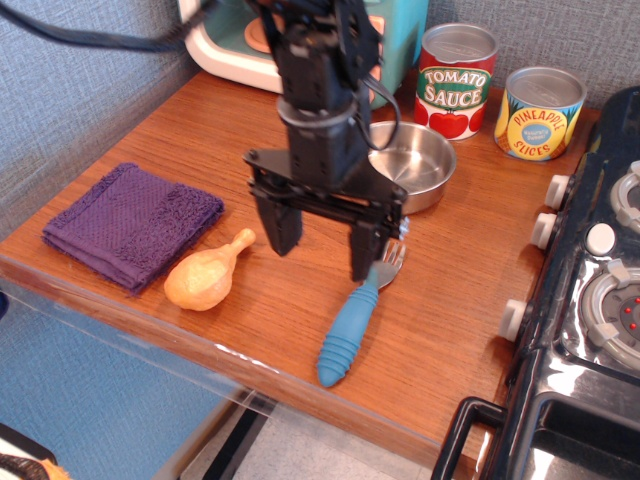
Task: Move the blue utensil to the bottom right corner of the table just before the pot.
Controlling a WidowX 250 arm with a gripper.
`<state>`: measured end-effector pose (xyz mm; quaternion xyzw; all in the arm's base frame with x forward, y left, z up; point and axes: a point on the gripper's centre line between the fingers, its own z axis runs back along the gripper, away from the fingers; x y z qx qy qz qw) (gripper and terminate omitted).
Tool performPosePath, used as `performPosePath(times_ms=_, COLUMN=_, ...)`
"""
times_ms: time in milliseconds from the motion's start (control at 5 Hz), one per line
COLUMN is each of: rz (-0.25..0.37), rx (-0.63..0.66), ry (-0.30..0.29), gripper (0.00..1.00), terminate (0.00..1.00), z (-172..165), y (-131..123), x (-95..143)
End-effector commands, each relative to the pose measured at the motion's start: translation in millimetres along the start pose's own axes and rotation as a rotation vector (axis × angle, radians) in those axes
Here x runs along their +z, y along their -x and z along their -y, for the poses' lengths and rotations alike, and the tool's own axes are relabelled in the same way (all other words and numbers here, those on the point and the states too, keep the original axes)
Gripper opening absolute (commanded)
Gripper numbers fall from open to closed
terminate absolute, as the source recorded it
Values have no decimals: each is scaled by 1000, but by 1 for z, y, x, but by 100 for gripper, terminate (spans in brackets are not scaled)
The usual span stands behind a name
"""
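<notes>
The blue utensil (347, 329), a toy fork with a ribbed blue handle and silver tines, lies flat on the wooden table (200, 170) near its front edge, tines pointing toward the pot. The pot (412, 165), a shallow steel pan, sits just behind it at the back right. My gripper (324, 246) hangs open and empty above the table, just left of and above the fork's tines. Its right finger partly hides the tines.
A tan toy drumstick (208, 271) and a folded purple cloth (130, 224) lie at the left. A tomato sauce can (458, 80) and a pineapple can (540, 112) stand at the back right. A black toy stove (590, 310) borders the right side.
</notes>
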<state>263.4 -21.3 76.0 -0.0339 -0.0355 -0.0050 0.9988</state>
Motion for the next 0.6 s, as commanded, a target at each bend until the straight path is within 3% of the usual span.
performPosePath(times_ms=0, rz=44, rx=-40, ry=-59, gripper=100, terminate=0, z=-6, y=-9, x=9)
performPosePath(times_ms=200, rz=44, rx=-40, ry=-59, gripper=100, terminate=0, z=-6, y=-9, x=9)
performPosePath(times_ms=400, rz=44, rx=-40, ry=-59, gripper=100, terminate=100, z=-6, y=-9, x=9)
